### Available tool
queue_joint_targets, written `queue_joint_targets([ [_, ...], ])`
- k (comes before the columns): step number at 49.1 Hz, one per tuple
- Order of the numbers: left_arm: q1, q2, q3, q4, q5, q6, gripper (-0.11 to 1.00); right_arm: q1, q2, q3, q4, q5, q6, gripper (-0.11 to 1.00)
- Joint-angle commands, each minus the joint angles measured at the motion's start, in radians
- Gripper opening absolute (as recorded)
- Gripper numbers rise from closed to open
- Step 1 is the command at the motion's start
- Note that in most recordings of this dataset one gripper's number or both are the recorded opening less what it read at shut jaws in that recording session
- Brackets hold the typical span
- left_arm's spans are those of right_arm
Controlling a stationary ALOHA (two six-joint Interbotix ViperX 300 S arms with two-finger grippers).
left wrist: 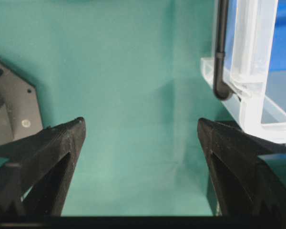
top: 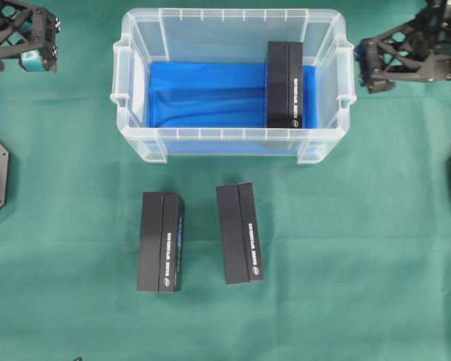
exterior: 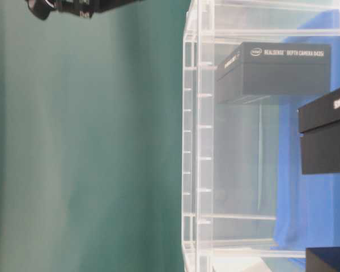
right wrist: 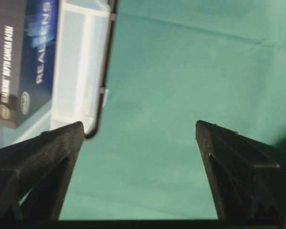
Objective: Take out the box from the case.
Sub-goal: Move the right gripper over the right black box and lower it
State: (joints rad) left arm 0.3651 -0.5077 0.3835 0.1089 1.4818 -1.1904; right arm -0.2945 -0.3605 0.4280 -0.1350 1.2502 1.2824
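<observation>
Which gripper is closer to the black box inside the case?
Right. The right gripper hovers just outside the case wall beside the box; the left gripper is beyond the far end.

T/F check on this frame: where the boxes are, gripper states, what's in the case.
1. One black box stands in the case. True.
2. It sits at the case's left end. False: right end, on the blue cloth.
3. Three boxes lie on the green table. False: two, the left box and the right box.
4. The left gripper is open, empty. True.
5. The right gripper holds a box. False: open, empty.
</observation>
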Motion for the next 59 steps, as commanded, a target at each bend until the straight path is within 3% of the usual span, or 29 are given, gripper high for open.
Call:
queue_joint_targets([
  [1, 0.003, -0.005, -0.006, -0.002, -0.005, 0.0, 0.96, 0.008, 0.031, -0.058, 0.002, -0.014, 0.002, 0.93],
  [12, 0.003, -0.003, -0.006, -0.002, -0.005, 0.005, 0.96, 0.025, 0.153, -0.179, 0.003, -0.048, 0.006, 0.93],
  [32, 0.002, -0.009, -0.006, -0.002, -0.014, 0.035, 0.96, 0.087, 0.368, -0.396, 0.005, -0.043, 0.074, 0.93],
  [59, -0.02, -0.014, -0.002, -0.002, -0.028, 0.035, 0.96, 0.095, 0.387, -0.413, -0.003, 0.009, 0.104, 0.94],
])
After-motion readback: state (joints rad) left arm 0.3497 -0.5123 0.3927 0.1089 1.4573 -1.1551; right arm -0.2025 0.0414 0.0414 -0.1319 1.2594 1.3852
